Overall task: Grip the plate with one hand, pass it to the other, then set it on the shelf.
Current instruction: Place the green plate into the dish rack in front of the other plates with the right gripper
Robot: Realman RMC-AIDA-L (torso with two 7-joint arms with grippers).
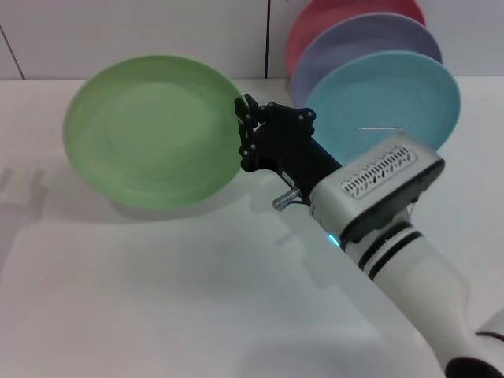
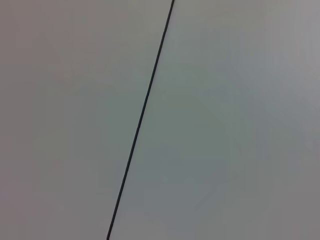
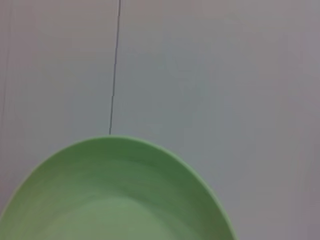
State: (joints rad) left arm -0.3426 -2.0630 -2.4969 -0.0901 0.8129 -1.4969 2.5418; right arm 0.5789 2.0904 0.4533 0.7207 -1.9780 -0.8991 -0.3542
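1. Nearest the head camera is the right arm, white with black bands, reaching forward and to the left across the white table. Its black right gripper meets the right edge of the light-green plate, and its fingers look clamped on that rim.

2. The plate is held tilted up, its hollow face turned toward the robot and its lower edge close above the table, where a soft shadow lies beneath it. It extends leftward from the gripper, so its free left rim is the side facing the robot's left arm. I judge that the right gripper will carry the plate to the right, toward the rack.

3. The left gripper is partly open. The left wrist view gives only a pale wall with one thin dark seam.

4. Farther back and to the right, well apart from the held plate, stands the wire plate rack, of which only a thin wire shows. It carries a turquoise-blue plate, a lavender plate and a pink plate behind.

5. The right wrist view shows the green plate's curved rim against the wall, but neither fingers nor rack; only the head view shows the grasp.
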